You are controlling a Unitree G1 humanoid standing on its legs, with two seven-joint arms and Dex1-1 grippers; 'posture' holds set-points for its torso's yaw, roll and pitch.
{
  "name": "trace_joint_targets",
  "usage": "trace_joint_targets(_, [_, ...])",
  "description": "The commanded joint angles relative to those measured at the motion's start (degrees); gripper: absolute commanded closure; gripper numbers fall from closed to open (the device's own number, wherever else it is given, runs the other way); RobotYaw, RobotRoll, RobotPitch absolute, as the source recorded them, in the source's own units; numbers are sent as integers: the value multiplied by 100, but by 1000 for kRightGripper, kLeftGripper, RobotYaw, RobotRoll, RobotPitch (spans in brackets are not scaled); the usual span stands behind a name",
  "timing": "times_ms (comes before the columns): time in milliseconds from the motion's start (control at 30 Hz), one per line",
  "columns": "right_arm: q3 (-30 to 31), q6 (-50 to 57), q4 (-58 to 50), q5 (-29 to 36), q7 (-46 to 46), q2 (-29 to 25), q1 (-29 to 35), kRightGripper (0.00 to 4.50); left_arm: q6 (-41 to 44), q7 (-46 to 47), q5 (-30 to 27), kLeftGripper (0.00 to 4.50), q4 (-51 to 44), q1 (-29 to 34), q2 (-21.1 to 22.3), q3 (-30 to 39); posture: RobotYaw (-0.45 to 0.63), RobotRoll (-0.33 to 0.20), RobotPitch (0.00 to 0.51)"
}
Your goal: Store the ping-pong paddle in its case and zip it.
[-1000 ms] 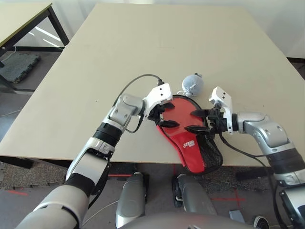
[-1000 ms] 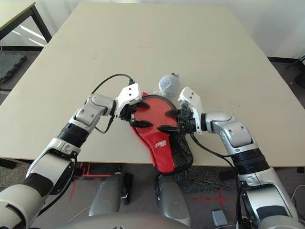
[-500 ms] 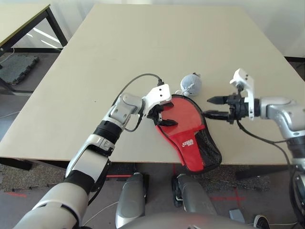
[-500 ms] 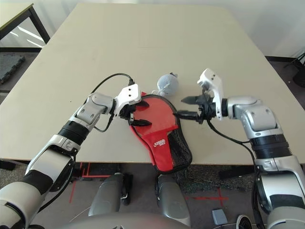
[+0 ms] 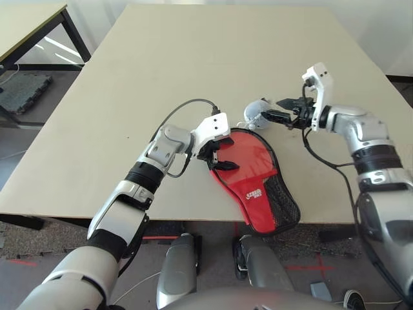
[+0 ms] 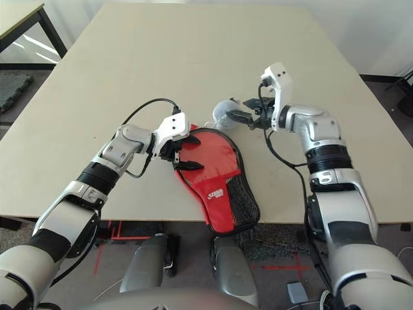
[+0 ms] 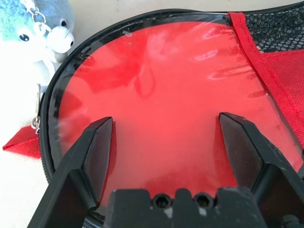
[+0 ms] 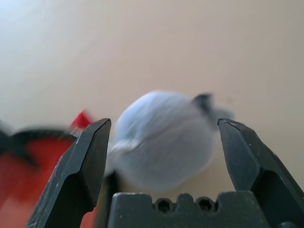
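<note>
A beige table is holding a red case at its near edge, handle end hanging over. The ping-pong paddle's red face is showing inside the case. The left gripper is hovering over the case's left rim, fingers spread. The right gripper is reaching left, fingers spread around a small blue-grey plush toy just beyond the case.

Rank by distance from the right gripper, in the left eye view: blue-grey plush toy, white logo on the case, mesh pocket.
1. Blue-grey plush toy, at the right gripper fingertips.
2. White logo, mid-case, towards the robot.
3. Mesh pocket, at the table's near edge.
</note>
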Motion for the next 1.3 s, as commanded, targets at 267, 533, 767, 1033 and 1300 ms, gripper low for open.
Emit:
trace_joint_targets(267, [-449,-177,994,-22,-499,406,-112,0,265,49,194,34,51,242,111,-144,111,0,130])
trace_joint_targets(533, [-603,-65,1096,-2,-435,559,-9,1437,281,53,189,0,17,257,91,-136,107,0,132])
trace_joint_targets(767, [-816,-161,1255,20,-556,618,-118,3956,272,74,182,0,38,241,69,-128,109,0,129])
trace_joint_targets(1033, [-910,-625,1556,-86,-818,292,-276,4494,325,87,166,0,-45,286,14,-169,102,0,128])
trace_joint_targets(1300, [-1026,-884,1758,-136,-945,-56,-240,4494,315,90,165,0,-41,291,-39,-201,88,0,127])
